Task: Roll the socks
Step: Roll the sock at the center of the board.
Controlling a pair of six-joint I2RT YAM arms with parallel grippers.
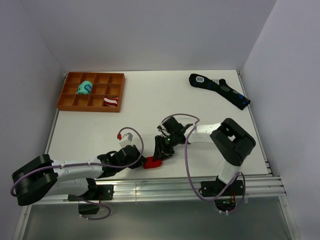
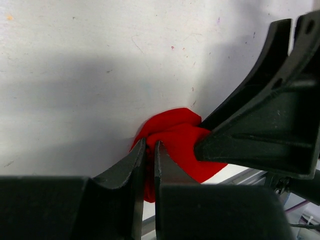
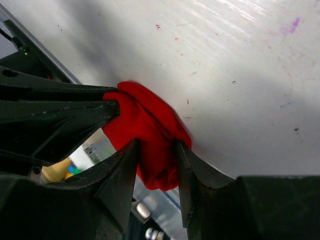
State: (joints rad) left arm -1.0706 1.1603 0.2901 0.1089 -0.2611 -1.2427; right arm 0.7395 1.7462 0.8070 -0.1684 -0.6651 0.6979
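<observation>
The socks [image 1: 153, 162] are a compact bright red bundle at the near edge of the white table, between both grippers. My left gripper [image 1: 143, 161] comes in from the left. Its jaws [image 2: 150, 146] are almost together, pinching a fold of the socks [image 2: 175, 132]. My right gripper [image 1: 161, 152] reaches down from the right. In its wrist view the right gripper [image 3: 156, 147] has its jaws part-way apart, and the socks [image 3: 145, 125] fill the gap and touch both fingers. The left gripper's fingers [image 3: 60, 112] show at the left of that view.
An orange compartment tray [image 1: 70, 102] at the back left holds a teal bundle [image 1: 84, 88] and a red-and-white striped bundle [image 1: 111, 102]. Long black socks [image 1: 220, 90] lie at the back right. The metal rail [image 1: 190, 181] runs just in front of the red bundle.
</observation>
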